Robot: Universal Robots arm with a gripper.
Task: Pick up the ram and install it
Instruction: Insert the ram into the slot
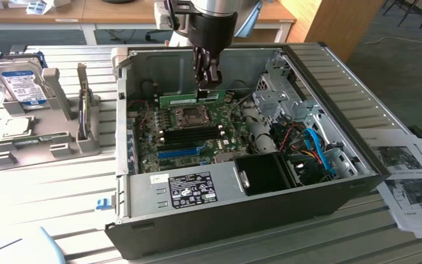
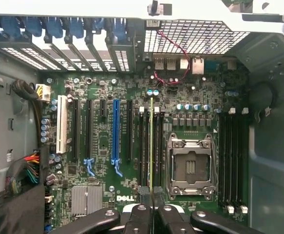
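One ram (image 1: 183, 100), gripped by the claw (image 1: 209, 83), edge-down over the motherboard (image 1: 218, 144).

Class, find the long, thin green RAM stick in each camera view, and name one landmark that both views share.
Exterior view: the long thin green RAM stick hangs level inside the open dark computer case, gripped right of its middle.
Wrist view: the RAM stick shows edge-on, a thin line running out from the gripper, beside the square silver CPU socket.
Shared landmark: that CPU socket.
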